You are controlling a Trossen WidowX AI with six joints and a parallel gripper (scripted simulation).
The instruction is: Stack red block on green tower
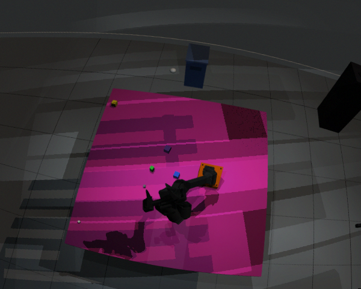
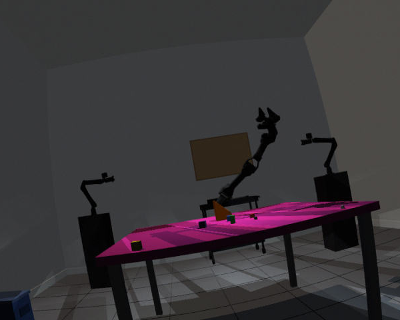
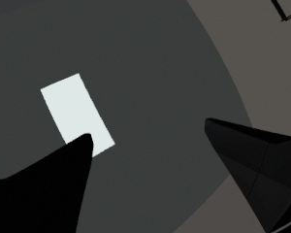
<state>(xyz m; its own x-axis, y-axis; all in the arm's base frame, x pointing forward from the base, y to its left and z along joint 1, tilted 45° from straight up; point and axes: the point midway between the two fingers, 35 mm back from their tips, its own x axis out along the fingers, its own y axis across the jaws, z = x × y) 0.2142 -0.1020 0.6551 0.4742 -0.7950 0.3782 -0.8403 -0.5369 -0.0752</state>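
The green tower (image 1: 151, 168) (image 2: 232, 219) stands upright on the pink table (image 1: 137, 124) (image 2: 179, 237). The red block (image 2: 252, 215) shows as a small red-orange shape on the table, to the right of the tower in the exterior view. In the top view I cannot see it; the arm covers part of the table there. My gripper (image 2: 264, 109) (image 3: 149, 132) is open and points up, high above the table, far from both. Nothing is between its fingers in the wrist view, which shows only the ceiling, a bright panel and walls.
A blue block (image 1: 176, 174) (image 2: 228, 218) lies near the tower, between it and the orange base plate (image 1: 219, 174). A purple block (image 1: 167, 149) (image 2: 202, 224), a yellow block (image 1: 114, 103) (image 2: 136, 245), a small grey block (image 1: 144, 186) (image 2: 255, 218) and a small white piece (image 1: 78, 221) (image 2: 343, 207) also lie on the table.
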